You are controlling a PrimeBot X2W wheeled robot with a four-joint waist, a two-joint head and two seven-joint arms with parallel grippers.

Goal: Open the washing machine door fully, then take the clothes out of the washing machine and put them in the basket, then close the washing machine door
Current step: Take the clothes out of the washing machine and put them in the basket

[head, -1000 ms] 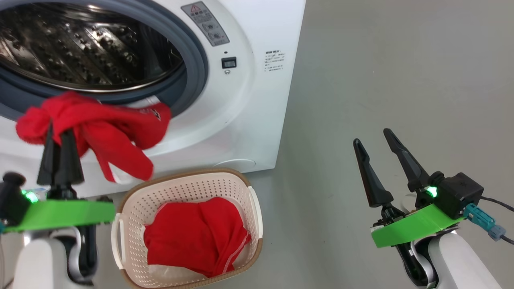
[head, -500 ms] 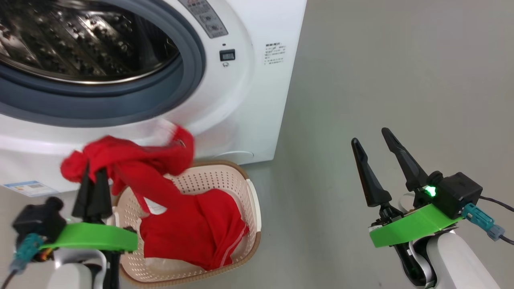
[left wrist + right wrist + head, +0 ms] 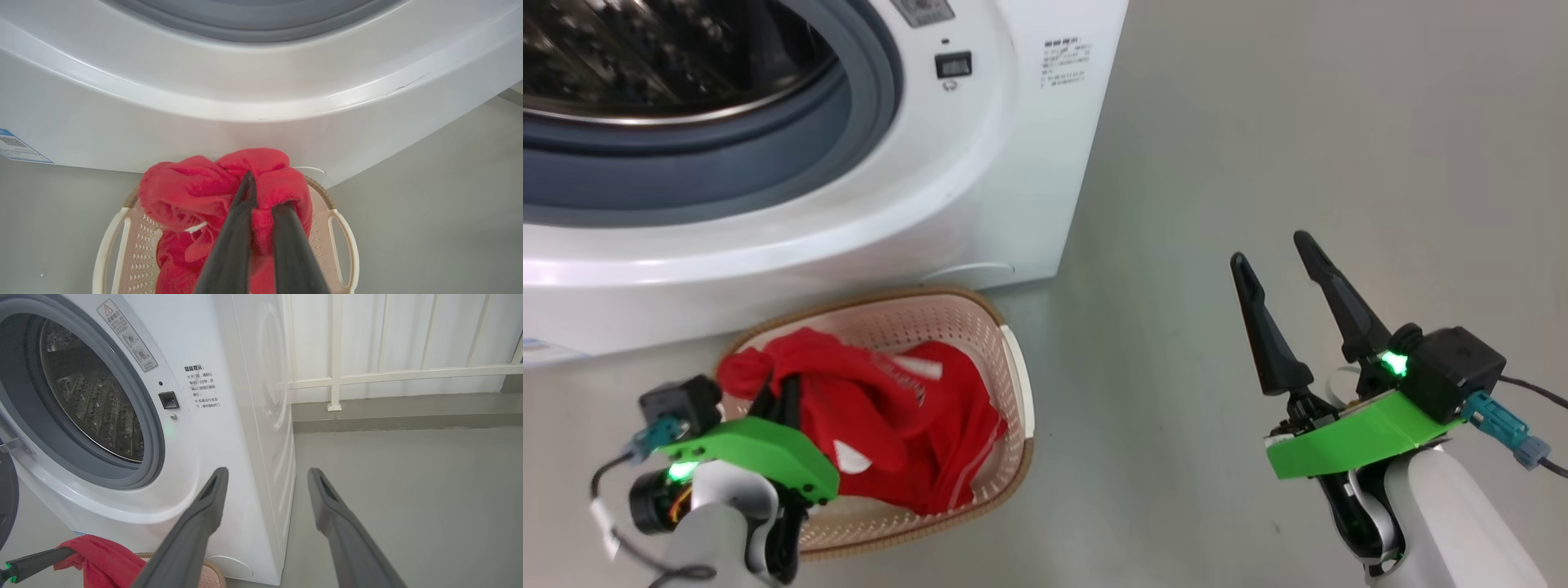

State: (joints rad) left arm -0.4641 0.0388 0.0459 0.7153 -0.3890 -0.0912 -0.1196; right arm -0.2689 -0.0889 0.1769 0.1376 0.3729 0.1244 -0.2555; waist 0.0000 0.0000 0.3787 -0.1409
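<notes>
The white washing machine (image 3: 980,163) stands open, showing its grey ring and steel drum (image 3: 90,400). A dark edge of the washing machine door (image 3: 5,502) shows at the far left of the right wrist view. The cream basket (image 3: 1013,384) sits on the floor in front of the machine, with one of the red clothes (image 3: 956,433) lying in it. My left gripper (image 3: 261,196) is shut on a second red garment (image 3: 184,192), bunched just above the basket (image 3: 345,232). My right gripper (image 3: 1270,250) hangs open and empty over the floor to the right.
Grey floor (image 3: 1298,122) stretches right of the machine. A white railing and wall (image 3: 388,371) close off the back. A small blue label (image 3: 16,147) sits low on the machine's front. A cable trails from my right wrist (image 3: 1503,437).
My left gripper carried the red garment from the drum's mouth down onto the basket. The head camera tipped downward. The right gripper stayed open in place.
</notes>
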